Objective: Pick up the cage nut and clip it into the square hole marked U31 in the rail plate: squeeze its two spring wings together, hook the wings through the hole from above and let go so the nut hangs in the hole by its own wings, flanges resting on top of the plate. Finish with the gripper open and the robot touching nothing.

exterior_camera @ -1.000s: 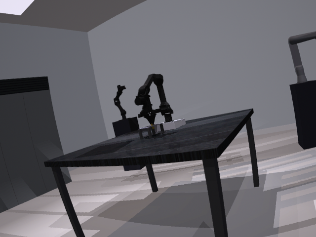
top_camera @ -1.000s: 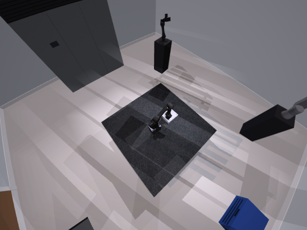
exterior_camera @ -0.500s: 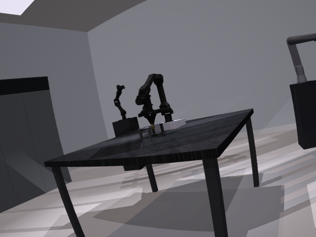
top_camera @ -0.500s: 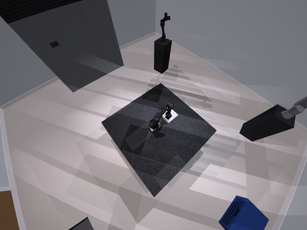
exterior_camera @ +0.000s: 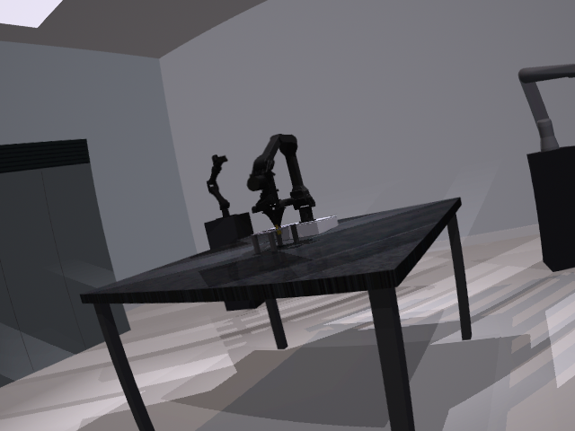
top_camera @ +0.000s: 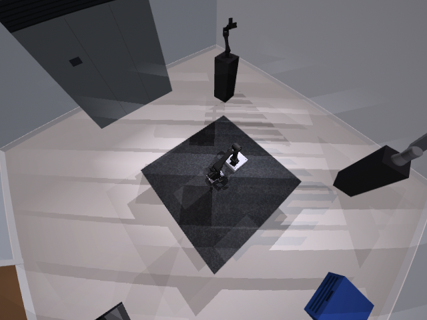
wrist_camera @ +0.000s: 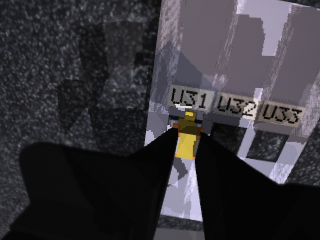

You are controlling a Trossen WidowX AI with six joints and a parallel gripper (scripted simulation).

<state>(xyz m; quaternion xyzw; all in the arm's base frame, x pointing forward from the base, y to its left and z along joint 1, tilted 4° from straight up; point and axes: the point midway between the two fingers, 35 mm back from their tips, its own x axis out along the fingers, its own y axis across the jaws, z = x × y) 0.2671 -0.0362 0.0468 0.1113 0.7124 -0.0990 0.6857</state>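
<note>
probably clamped on the yellow nut (exterior_camera: 278, 231) (wrist_camera: 186, 144) by the gripper (exterior_camera: 278, 225) (wrist_camera: 186, 137), mid-frame; early release could drop or cock it, from wings not hooked.

In top view, looks steeply down from high overhead and far off, with the table (top_camera: 241, 207) (exterior_camera: 324, 259) central and the cabinet (top_camera: 113, 62) (exterior_camera: 50, 232) toward 10 o'clock. In exterior view, looks across the same table from beside it at a moderate distance, tilted, with the cabinet toward 9 o'clock. In wrist view, looks down very close past the fingers (exterior_camera: 275, 216), at 5 and 8 o'clock, onto the rail plate (top_camera: 209, 178) (exterior_camera: 267, 230) (wrist_camera: 200, 65), shared small with top and exterior.
</note>
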